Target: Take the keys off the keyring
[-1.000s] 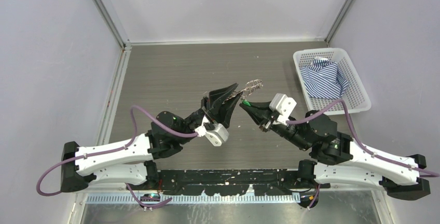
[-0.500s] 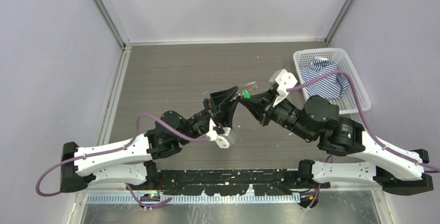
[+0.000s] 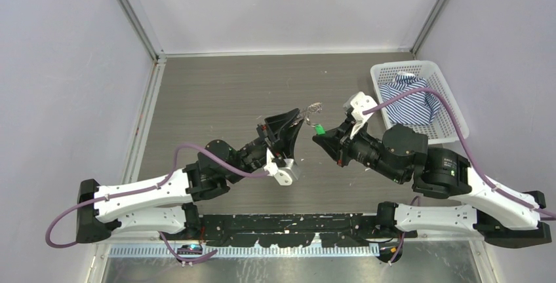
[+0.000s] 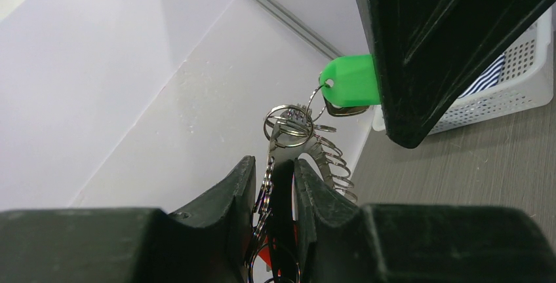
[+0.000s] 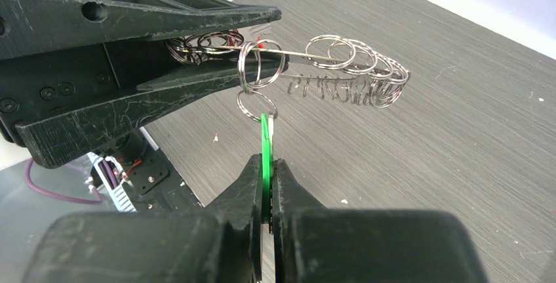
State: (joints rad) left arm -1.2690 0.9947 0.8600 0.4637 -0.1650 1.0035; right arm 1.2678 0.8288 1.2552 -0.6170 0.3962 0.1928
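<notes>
My left gripper (image 3: 296, 121) is shut on the keyring (image 3: 315, 108), a silvery metal bunch of small wire rings held above the table. In the left wrist view the rings (image 4: 288, 118) stick up out of my left gripper (image 4: 272, 165). The green-headed key (image 3: 319, 130) hangs from that bunch by a small ring. My right gripper (image 3: 323, 140) is shut on its green head. It shows edge-on (image 5: 265, 140) in my right gripper (image 5: 267, 162), with the row of rings (image 5: 354, 57) beyond. The other silvery keys cannot be told apart from the rings.
A white basket (image 3: 457, 118) with a blue-striped cloth (image 3: 410, 99) stands at the back right; its corner shows in the left wrist view (image 4: 524, 86). The grey table (image 3: 216, 99) is walled by pale panels. Small white crumbs lie on it.
My right gripper has drawn the green key toward the near right, away from the bunch, stretching the linking rings. My left gripper has stayed nearly still, holding the bunch.
</notes>
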